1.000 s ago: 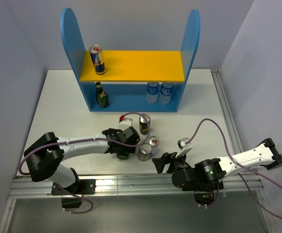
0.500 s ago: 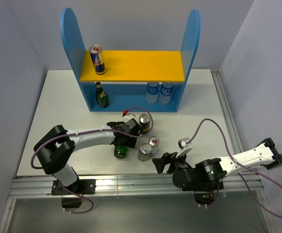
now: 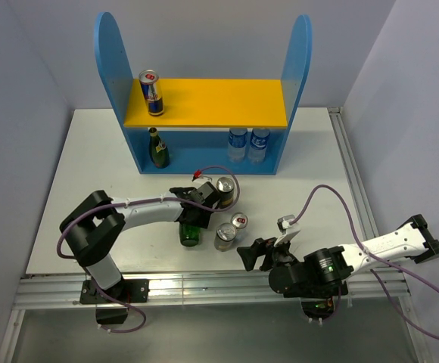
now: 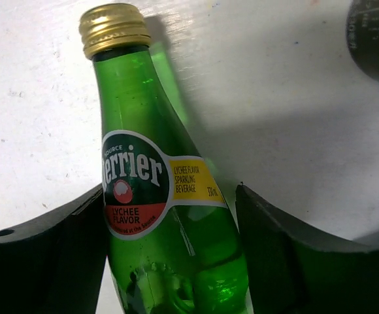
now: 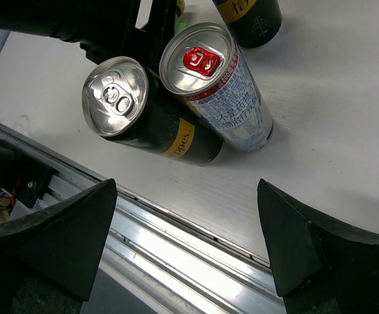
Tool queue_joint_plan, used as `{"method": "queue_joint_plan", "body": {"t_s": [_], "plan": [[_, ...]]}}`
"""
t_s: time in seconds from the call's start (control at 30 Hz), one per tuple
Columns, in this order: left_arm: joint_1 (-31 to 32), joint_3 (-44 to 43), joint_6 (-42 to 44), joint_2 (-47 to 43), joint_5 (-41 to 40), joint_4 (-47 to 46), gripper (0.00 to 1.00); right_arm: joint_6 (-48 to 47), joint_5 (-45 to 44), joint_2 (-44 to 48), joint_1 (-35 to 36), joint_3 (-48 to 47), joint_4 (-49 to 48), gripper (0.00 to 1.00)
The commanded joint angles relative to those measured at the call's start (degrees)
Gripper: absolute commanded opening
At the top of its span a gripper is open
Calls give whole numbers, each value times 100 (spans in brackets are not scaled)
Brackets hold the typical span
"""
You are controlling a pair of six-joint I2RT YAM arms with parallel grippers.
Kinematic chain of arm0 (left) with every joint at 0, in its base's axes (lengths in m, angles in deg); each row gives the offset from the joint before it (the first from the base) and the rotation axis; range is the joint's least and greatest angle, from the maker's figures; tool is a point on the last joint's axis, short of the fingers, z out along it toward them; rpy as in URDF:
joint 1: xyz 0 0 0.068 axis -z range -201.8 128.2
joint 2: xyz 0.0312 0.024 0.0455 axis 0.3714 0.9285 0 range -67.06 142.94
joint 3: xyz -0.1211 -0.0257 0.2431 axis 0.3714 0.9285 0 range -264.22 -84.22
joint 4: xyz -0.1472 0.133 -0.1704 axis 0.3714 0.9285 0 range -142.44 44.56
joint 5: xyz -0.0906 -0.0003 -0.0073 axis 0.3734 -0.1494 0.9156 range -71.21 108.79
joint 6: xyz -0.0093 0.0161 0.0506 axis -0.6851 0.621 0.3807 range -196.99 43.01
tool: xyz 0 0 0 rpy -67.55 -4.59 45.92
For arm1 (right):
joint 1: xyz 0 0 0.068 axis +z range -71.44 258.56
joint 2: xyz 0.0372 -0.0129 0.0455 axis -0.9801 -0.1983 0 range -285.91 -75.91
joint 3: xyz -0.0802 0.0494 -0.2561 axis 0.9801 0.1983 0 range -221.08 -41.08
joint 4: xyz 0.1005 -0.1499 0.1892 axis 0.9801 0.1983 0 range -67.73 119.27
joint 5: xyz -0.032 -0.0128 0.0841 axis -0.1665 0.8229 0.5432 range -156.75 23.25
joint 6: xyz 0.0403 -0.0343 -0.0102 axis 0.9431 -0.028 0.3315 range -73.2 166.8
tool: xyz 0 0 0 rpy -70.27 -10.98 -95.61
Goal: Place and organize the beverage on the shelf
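Bench (image 3: 91, 166) near edge, farthest from shelf (image 3: 204, 103): right pincer (image 3: 244, 255) gaping wide, empty. Ahead of it, dark can (image 5: 147, 114) and silver can (image 5: 225, 91) unshelved. Left pincer (image 4: 173, 216) closing on green bottle (image 4: 157, 196) before shelf; second dark can (image 3: 225, 191) just beyond. Shelved: blue-silver can (image 3: 151, 92) on upper board, other green bottle (image 3: 157, 147) below. I judge four left.

Bottle (image 3: 190, 234) just left of can (image 3: 225, 236)

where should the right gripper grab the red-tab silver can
Its mid-body, from its right side. The silver can stands upright, a straight slim cylinder, and a dark can crowds its left in the right wrist view, so the open right gripper likely fits best there.
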Motion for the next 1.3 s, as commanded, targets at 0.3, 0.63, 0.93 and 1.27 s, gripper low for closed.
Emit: {"method": "queue_joint_plan", "body": {"t_s": [0.3,0.63,0.93,1.27], "plan": [[1,138,23,35,319,-77,11,154,-353,14,64,-40,44,95],[62,410,-223,-1220,-1016,-366,0,128,-345,-13,64,-40,18,95],[168,1015,242,-3320,-2405,-1760,0,101,-344,-136,64,-75,-18,95],[177,1808,542,-2893,-2688,-3380,0,154,-371,-347,64,-154,35,95]]}}
